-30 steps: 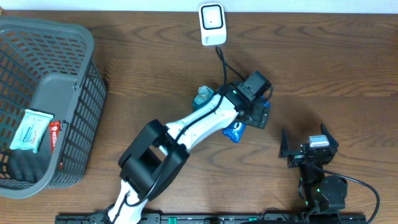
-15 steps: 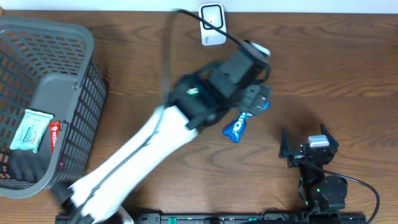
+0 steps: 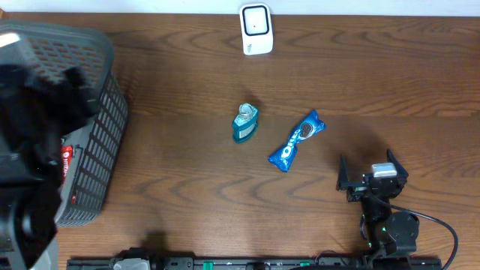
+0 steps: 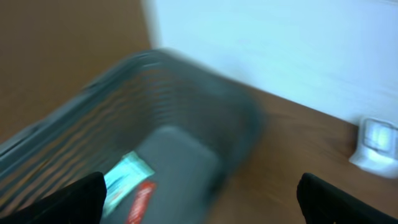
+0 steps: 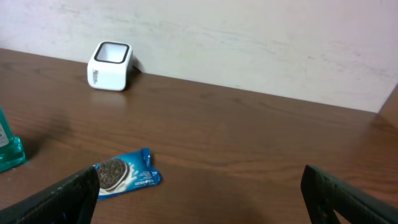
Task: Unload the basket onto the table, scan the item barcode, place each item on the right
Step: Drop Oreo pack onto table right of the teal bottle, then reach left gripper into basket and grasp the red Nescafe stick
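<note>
A white barcode scanner (image 3: 256,30) stands at the table's far edge and shows in the right wrist view as well (image 5: 110,58). A blue Oreo pack (image 3: 297,140) lies flat mid-table, with a teal bottle (image 3: 244,123) upright to its left. My left arm (image 3: 34,142) is a dark blur over the grey basket (image 3: 105,112). The left gripper (image 4: 199,205) is open and empty above the basket's inside, where a teal packet (image 4: 127,177) and a red item (image 4: 142,200) lie. My right gripper (image 3: 369,175) rests open near the front right, facing the Oreo pack (image 5: 124,174).
The basket fills the left end of the table, its walls tall and slatted. The scanner's cable is not visible now. A dark rail (image 3: 225,263) runs along the front edge. Bare wood lies between the Oreo pack and the right gripper.
My left arm has swung from the Oreo pack at mid-table over to the basket at the left, its jaws opening wider. The pack stays on the table. The right arm has not moved.
</note>
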Available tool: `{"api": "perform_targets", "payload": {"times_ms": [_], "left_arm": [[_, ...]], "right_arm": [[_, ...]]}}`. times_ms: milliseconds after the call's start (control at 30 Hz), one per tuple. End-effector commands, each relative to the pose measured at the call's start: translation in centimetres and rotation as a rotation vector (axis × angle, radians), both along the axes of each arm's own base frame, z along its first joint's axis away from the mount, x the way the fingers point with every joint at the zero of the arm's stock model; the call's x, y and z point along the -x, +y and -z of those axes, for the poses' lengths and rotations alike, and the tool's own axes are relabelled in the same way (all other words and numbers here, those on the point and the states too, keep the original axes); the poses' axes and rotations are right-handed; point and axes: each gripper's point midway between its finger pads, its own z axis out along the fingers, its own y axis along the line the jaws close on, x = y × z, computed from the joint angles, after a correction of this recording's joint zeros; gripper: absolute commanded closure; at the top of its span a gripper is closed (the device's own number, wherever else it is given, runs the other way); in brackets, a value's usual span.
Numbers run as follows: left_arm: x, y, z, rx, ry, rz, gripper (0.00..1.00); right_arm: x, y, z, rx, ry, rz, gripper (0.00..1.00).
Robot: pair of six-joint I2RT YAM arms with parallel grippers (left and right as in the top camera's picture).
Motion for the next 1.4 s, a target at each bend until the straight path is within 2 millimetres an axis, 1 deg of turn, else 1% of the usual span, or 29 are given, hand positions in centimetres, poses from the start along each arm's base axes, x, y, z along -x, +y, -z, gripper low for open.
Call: {"api": "perform_targets", "payload": {"times_ms": [0, 33, 167, 233, 267, 300, 367, 400, 533, 633, 733, 900, 933, 967, 1067, 1167, 1233, 1367], "left_arm": [[0.4, 4.2, 3.7, 0.045, 0.095, -0.183, 0.02], [0.3, 5.2, 5.0, 0.052, 0.125, -0.215, 0.02], [-1.2, 7.5, 11.0, 0.121, 0.211, -0.257, 0.02], [-1.4, 8.9, 13.6, 0.136, 0.248, -0.298, 0.02], [-1.4, 9.7, 15.4, 0.148, 0.276, -0.325, 0.02], [-1.4, 10.2, 16.6, 0.163, 0.295, -0.336, 0.02], [-1.5, 10.6, 19.1, 0.222, 0.333, -0.334, 0.02], [-1.6, 10.7, 20.8, 0.271, 0.359, -0.326, 0.02], [-0.9, 11.3, 24.2, 0.34, 0.44, -0.351, 0.02], [0.2, 11.9, 26.9, 0.391, 0.503, -0.402, 0.02], [1.3, 12.1, 30.2, 0.438, 0.589, -0.435, 0.02], [2.2, 12.1, 34.3, 0.522, 0.703, -0.452, 0.02], [2.3, 12.1, 34.8, 0.529, 0.719, -0.454, 0.02], [2.3, 12.1, 36.1, 0.549, 0.756, -0.454, 0.02], [2.0, 11.8, 38.0, 0.589, 0.797, -0.443, 0.02], [1.7, 11.9, 39.6, 0.601, 0.826, -0.438, 0.01], [1.6, 12.1, 40.2, 0.599, 0.834, -0.436, 0.0], [0.9, 12.7, 40.7, 0.579, 0.821, -0.423, 0.01]], "right_arm": [[0.0, -0.1, 0.0, -0.008, 0.0, 0.006, 0.01], [0.0, -0.1, 0.0, -0.008, 0.0, 0.006, 0.01], [0.0, -0.1, 0.0, -0.008, 0.0, 0.006, 0.01], [0.0, -0.1, 0.0, -0.008, 0.0, 0.006, 0.01], [0.0, -0.1, 0.0, -0.008, 0.0, 0.006, 0.01], [0.0, -0.1, 0.0, -0.008, 0.0, 0.006, 0.01], [0.0, -0.1, 0.0, -0.008, 0.0, 0.006, 0.01], [0.0, -0.1, 0.0, -0.008, 0.0, 0.006, 0.01], [0.0, -0.1, 0.0, -0.008, 0.0, 0.006, 0.01], [0.0, -0.1, 0.0, -0.008, 0.0, 0.006, 0.01], [0.0, -0.1, 0.0, -0.008, 0.0, 0.006, 0.01], [0.0, -0.1, 0.0, -0.008, 0.0, 0.006, 0.01], [0.0, -0.1, 0.0, -0.008, 0.0, 0.006, 0.01], [0.0, -0.1, 0.0, -0.008, 0.0, 0.006, 0.01], [0.0, -0.1, 0.0, -0.008, 0.0, 0.006, 0.01], [0.0, -0.1, 0.0, -0.008, 0.0, 0.006, 0.01], [0.0, -0.1, 0.0, -0.008, 0.0, 0.006, 0.01], [0.0, -0.1, 0.0, -0.008, 0.0, 0.006, 0.01]]}}
